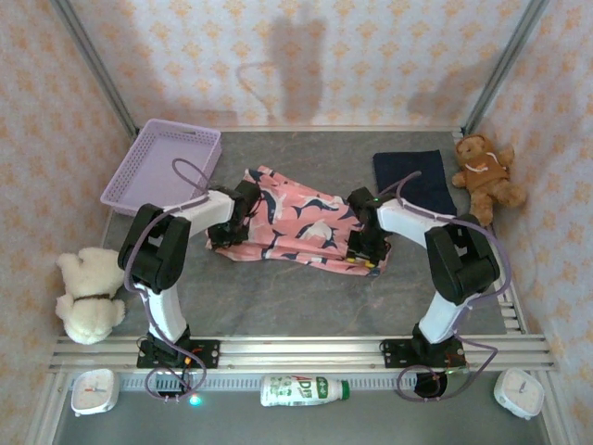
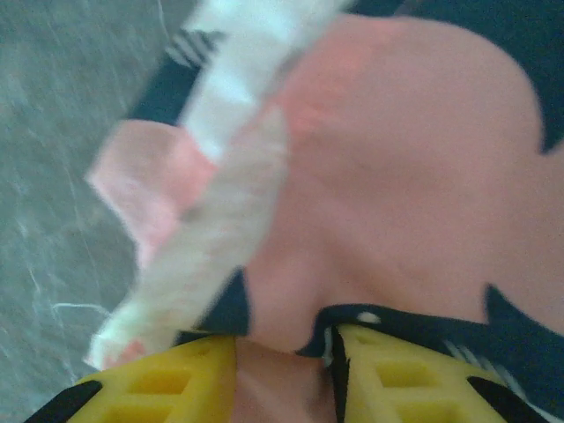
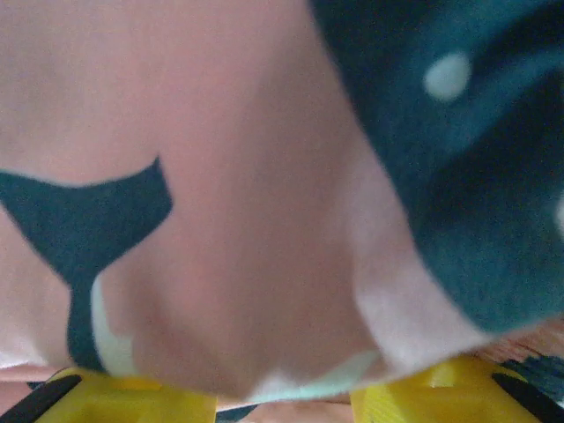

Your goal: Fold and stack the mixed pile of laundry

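Salmon-pink garment (image 1: 296,222) spread across the bench (image 1: 306,297) for folding
One edge was pinched in the partly open left end effector (image 2: 286,352), likely to draw a fold; cloth was bunched in the half-parted right end effector (image 3: 282,397), its hold not discernible

basket (image 1: 162,167) rear-left, bear (image 1: 486,176) rear-right, near table (image 1: 306,301) open
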Motion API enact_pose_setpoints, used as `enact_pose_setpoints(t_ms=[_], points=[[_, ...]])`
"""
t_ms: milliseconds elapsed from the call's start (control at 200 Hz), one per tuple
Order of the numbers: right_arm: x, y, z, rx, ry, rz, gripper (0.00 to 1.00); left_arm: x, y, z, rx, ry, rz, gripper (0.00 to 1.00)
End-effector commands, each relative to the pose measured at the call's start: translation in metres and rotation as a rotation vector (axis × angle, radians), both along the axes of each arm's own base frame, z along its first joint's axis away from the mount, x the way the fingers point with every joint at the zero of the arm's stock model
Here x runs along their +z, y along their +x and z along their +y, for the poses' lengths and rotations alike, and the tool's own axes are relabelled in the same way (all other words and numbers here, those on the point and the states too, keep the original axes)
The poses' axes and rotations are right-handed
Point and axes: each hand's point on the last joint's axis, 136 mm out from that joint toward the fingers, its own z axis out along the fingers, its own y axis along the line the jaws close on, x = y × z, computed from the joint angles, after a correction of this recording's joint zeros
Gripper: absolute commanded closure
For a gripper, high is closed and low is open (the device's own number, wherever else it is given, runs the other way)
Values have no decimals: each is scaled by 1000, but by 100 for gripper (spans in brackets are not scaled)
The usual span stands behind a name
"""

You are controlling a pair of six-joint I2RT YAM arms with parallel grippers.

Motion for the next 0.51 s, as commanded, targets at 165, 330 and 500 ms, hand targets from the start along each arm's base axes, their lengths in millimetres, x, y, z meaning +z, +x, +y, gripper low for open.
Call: enact_pose_setpoints(t_ms=[165, 330, 500], points=[[16, 50, -38, 56, -182, -114, 56, 14, -7, 39, 1, 148, 30, 66], [63, 65, -27, 38, -106, -245, 22, 48, -15, 14, 41, -3, -91, 62], [78, 57, -53, -45, -159, -258, 1, 104, 16, -23, -14, -137, -267, 59]])
